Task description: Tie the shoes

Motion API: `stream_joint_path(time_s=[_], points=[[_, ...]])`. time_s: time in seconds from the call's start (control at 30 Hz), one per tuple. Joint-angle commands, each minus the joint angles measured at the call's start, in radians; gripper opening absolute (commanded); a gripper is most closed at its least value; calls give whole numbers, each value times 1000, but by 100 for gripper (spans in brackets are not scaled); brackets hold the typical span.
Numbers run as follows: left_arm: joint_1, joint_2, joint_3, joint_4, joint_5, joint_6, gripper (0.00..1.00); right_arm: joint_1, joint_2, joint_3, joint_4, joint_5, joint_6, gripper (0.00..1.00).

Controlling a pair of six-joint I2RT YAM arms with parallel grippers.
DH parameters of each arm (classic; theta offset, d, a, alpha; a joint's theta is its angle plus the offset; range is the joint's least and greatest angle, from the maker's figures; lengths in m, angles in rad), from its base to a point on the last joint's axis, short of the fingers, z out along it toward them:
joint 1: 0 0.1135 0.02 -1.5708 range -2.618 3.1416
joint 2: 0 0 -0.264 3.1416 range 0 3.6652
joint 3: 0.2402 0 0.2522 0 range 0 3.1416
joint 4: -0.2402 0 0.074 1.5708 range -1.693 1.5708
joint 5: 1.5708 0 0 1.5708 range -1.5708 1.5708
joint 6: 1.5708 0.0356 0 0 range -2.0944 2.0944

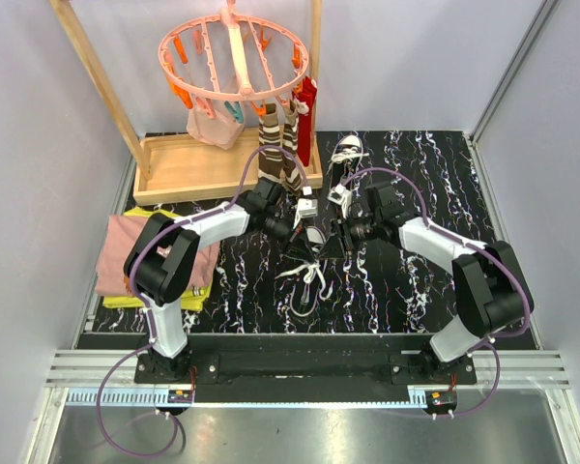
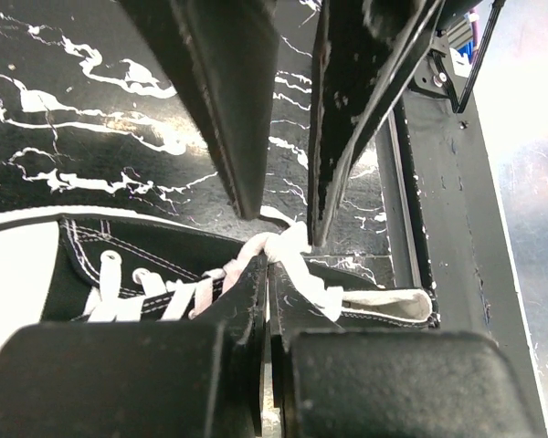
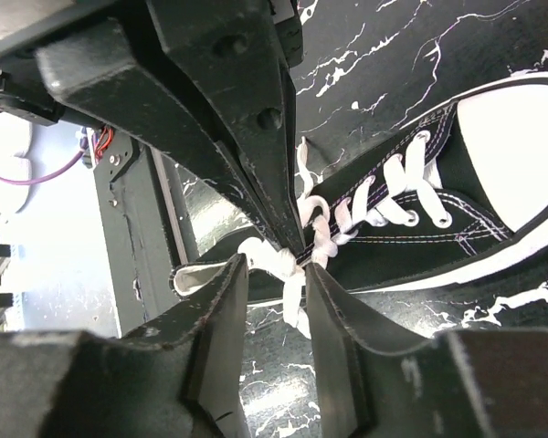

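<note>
One black shoe (image 1: 315,236) with a white toe cap lies mid-table between both grippers, and its loose white laces (image 1: 309,280) trail toward the near edge. My left gripper (image 2: 268,263) is shut, its tips pinching the bunched lace (image 2: 297,255) over the shoe's opening (image 2: 82,274). From the opposite side my right gripper (image 3: 276,265) stands open, and a hanging lace end (image 3: 292,294) sits between its spread fingers beside the shoe (image 3: 420,246). In the top view the left gripper (image 1: 295,235) and right gripper (image 1: 336,235) nearly meet. A second shoe (image 1: 346,151) lies farther back.
A wooden rack base (image 1: 222,172) stands at the back left. Above it a pink peg hanger (image 1: 234,58) holds brown striped socks (image 1: 275,145) and a red item (image 1: 306,106). Folded pink cloth (image 1: 126,253) lies at the left edge.
</note>
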Motion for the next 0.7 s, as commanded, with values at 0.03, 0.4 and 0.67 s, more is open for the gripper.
stream_joint_path(time_s=[0.03,0.4,0.67], points=[[0,-41,46,8,31,31,0,5,28,46,-10,-41,-37,45],[-2,-30,53,5,37,28,0,17,70,64,-13,1,-70,29],[3,-40,49,-30,14,46,8,17,62,55,-13,-1,-66,0]])
